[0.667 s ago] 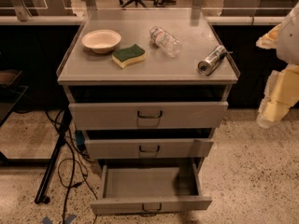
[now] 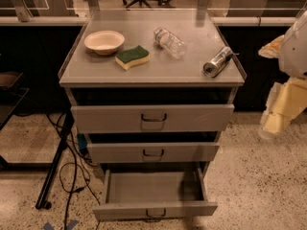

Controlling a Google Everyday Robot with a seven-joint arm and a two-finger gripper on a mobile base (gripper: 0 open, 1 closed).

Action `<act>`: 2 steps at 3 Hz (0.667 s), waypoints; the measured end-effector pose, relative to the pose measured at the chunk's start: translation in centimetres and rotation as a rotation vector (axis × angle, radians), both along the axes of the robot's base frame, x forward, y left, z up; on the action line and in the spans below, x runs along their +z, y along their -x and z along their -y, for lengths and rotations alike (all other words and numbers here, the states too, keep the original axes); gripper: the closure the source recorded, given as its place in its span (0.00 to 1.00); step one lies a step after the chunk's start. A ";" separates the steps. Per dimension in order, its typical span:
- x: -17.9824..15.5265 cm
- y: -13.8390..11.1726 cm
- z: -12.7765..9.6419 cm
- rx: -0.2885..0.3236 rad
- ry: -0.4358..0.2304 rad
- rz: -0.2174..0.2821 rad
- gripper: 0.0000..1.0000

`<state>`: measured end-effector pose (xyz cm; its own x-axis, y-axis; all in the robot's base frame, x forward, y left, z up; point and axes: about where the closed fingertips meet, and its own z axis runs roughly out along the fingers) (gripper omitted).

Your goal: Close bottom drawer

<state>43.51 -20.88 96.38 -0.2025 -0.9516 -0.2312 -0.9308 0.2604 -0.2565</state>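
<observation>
The bottom drawer point(image 2: 156, 209) of the grey metal cabinet point(image 2: 152, 75) is pulled far out. Its plain grey interior point(image 2: 152, 186) is bare, and its slim front panel carries a small dark wire handle point(image 2: 154, 214). The middle drawer point(image 2: 153, 152) and the top drawer point(image 2: 152, 118) each stand out a little from the cabinet. My gripper point(image 2: 277, 120) hangs on the cream-coloured arm at the right edge of the camera view. It is to the right of the cabinet well above top-drawer height and touches nothing.
On the cabinet top lie a cream bowl point(image 2: 104, 41), a green and yellow sponge point(image 2: 132, 57), a clear plastic bottle point(image 2: 170, 41) and a silver can point(image 2: 218, 61) on its side. Black cables and a stand leg point(image 2: 57, 162) run over the speckled floor on the left. Dark counters stand behind.
</observation>
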 end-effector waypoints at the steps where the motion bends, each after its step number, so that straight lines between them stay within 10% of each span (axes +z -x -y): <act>1: -3.6 1.3 -1.7 0.032 -0.070 -0.010 0.15; 2: -9.7 3.4 -3.3 0.048 -0.183 -0.048 0.38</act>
